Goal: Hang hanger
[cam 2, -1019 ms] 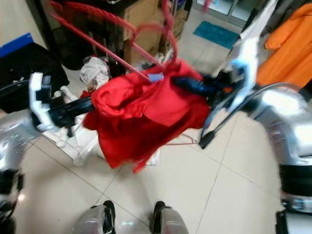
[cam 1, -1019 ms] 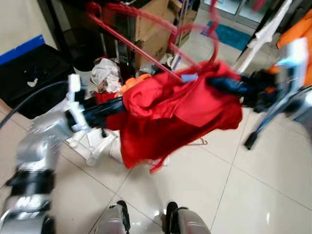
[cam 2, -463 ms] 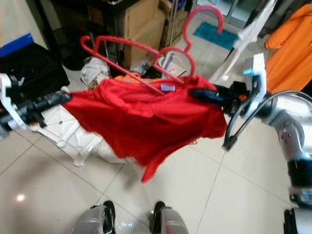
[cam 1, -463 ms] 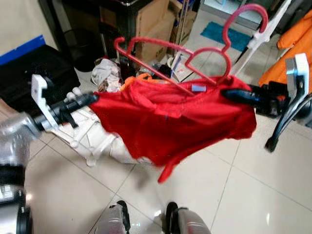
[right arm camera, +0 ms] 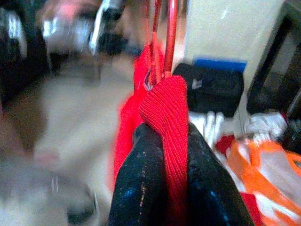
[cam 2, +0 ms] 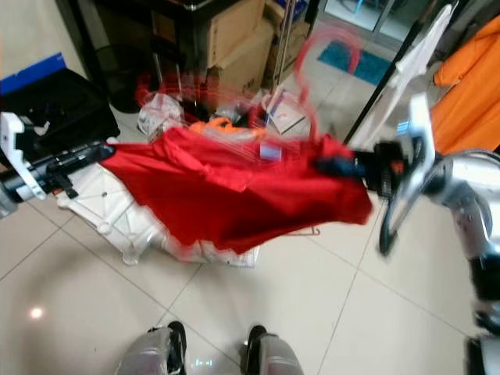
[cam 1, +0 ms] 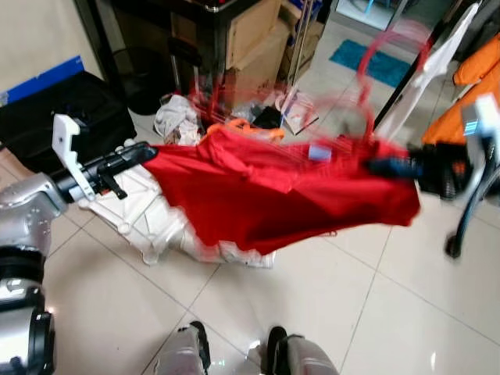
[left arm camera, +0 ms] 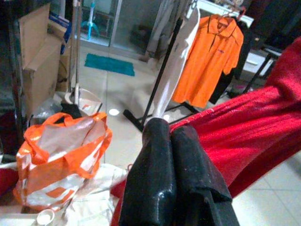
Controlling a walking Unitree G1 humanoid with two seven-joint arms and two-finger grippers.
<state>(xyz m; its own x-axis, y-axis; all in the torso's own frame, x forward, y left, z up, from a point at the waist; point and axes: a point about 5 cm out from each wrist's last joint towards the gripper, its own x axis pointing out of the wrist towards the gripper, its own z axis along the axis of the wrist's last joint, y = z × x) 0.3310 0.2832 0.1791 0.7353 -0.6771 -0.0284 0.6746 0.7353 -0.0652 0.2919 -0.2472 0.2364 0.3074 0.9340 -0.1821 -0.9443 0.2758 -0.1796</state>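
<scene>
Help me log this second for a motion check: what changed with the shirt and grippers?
The red shirt, bunched between the arms a second ago, is now stretched wide. The left gripper and right gripper moved apart, each still clamped on the cloth. The red hanger stays in the shirt's collar, blurred. The orange bag on the floor is unchanged.

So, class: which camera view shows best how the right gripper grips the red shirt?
The right wrist view: a fold of the red shirt sits pinched between the right gripper fingers, close up. Both eye views show that gripper blurred at the shirt's edge. The left wrist view shows the shirt beside the left gripper.
</scene>
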